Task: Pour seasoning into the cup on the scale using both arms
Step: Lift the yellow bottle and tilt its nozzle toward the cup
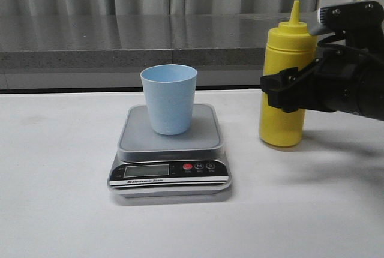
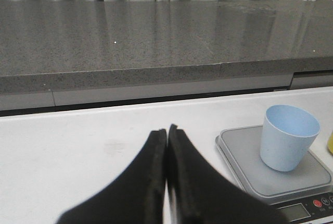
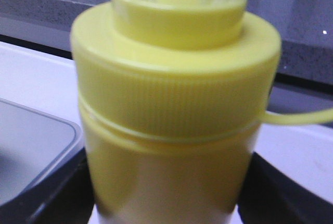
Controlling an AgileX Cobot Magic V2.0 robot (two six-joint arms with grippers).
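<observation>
1. The left gripper shows only in its own wrist view, its fingers pressed together on nothing, above the white table, left of the scale.
2. The scale sits mid-table with the blue cup upright on its grey plate.
3. The yellow bottle stands upright on the table just right of the scale, apart from it.
4. The right gripper brackets the bottle's middle, one finger on each side; whether the fingers press it, I cannot tell.
</observation>
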